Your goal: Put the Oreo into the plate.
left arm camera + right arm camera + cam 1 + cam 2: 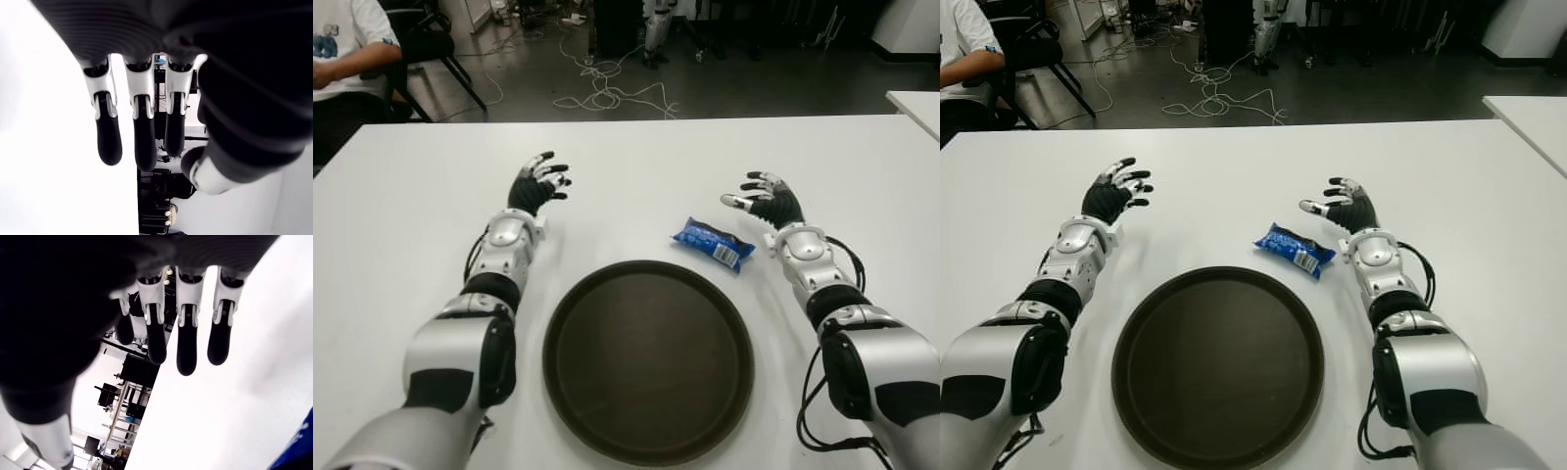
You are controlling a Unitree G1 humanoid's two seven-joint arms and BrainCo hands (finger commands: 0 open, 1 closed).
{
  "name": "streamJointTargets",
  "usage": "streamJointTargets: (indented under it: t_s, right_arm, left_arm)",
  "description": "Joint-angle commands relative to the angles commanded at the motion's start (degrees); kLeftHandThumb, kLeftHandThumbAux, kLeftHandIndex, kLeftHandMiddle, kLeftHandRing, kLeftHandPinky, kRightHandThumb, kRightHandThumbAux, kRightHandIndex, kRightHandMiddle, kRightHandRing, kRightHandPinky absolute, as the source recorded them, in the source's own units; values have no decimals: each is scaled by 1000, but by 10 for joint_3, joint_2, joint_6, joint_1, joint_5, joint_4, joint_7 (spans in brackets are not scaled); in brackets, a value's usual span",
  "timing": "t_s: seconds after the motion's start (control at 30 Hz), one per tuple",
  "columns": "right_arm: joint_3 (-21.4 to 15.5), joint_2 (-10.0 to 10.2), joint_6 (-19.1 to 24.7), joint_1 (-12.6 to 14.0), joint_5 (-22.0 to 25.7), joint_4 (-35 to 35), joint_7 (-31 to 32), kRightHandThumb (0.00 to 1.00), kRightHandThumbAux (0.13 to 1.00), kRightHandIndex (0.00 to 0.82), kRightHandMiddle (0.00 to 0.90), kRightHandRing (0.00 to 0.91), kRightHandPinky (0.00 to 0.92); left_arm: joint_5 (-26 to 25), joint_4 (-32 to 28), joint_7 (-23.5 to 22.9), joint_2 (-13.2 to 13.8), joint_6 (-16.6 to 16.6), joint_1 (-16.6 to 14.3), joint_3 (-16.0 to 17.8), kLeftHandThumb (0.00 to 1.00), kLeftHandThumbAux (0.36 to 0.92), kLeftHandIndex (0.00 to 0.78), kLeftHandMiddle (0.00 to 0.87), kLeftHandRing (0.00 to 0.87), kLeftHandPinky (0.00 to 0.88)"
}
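Oreo packet (713, 243), blue wrapper, lies flat on the white tabletop (636, 166), just beyond the far right rim of the dark round plate (648, 358) and apart from it. Plate holds nothing.

Right robot hand (764, 199) hovers just to the right of the packet and slightly beyond it, not touching; fingers spread and loosely curved, holding nothing. Its wrist view confirms this: only bare white surface past the fingertips, with a sliver of blue at the frame corner. Left robot hand (538, 182) shows beyond and to the left of the plate, fingers likewise spread and holding nothing.

Step in hand, by my reading: approach, before any grasp. Next move calls for the right hand to shift left and down over the packet, close across its narrow width, then carry it a short way toward the robot to the plate.

Hard to make out: wrapper print; whether either palm touches the tabletop. Person (342, 49) seated at far left, cut off by the frame. Cables (607, 93) on the floor beyond.
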Motion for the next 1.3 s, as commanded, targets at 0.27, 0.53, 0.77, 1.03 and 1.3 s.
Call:
streamJointTargets:
  t_s: [0.27,0.53,0.77,1.03,1.3]
  right_arm:
    - [0,1,-2,1,0,0,-1,0,745,224,297,332,370]
    - [-2,-1,-3,1,2,0,5,0,737,230,305,347,389]
    - [0,-1,-4,1,-1,0,5,0,745,230,302,341,380]
    - [3,-2,-1,0,-4,1,4,0,752,224,298,331,367]
    - [1,-3,-4,1,-3,1,7,0,738,220,291,328,372]
  left_arm:
    - [-2,-1,-2,-1,-4,2,1,230,818,164,296,349,429]
    - [-2,-1,-3,0,-3,1,0,229,815,157,299,356,441]
    - [0,-1,-3,0,-2,1,-2,221,814,156,298,354,435]
    - [2,-1,-3,1,0,1,-4,227,849,164,303,351,430]
    - [2,-1,-3,1,-1,1,-5,254,802,154,294,350,442]
